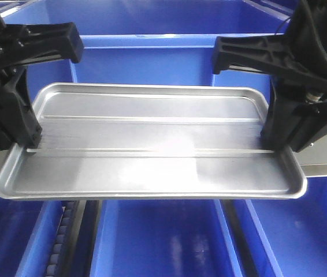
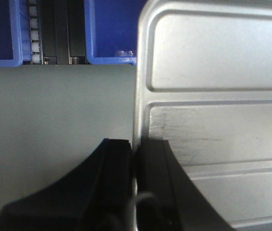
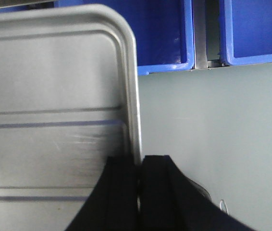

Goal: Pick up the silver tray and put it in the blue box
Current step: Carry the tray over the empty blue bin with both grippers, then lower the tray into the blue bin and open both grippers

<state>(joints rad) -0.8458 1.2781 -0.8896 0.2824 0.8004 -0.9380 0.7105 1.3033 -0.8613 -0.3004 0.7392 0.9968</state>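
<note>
The silver tray is seen pinched at its side rim by the right tool, with one black finger over the tray's floor and the other outside the rim. Beyond the tray's rounded corner a blue box is glimpsed, and a second blue box is set across a narrow gap. A grey surface is shown beside the tray.

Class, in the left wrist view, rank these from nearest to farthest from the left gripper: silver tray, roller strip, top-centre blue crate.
1. The silver tray, clamped in the left gripper, extending right.
2. The top-centre blue crate, beyond the tray's corner.
3. The roller strip, farther to the upper left.
</note>
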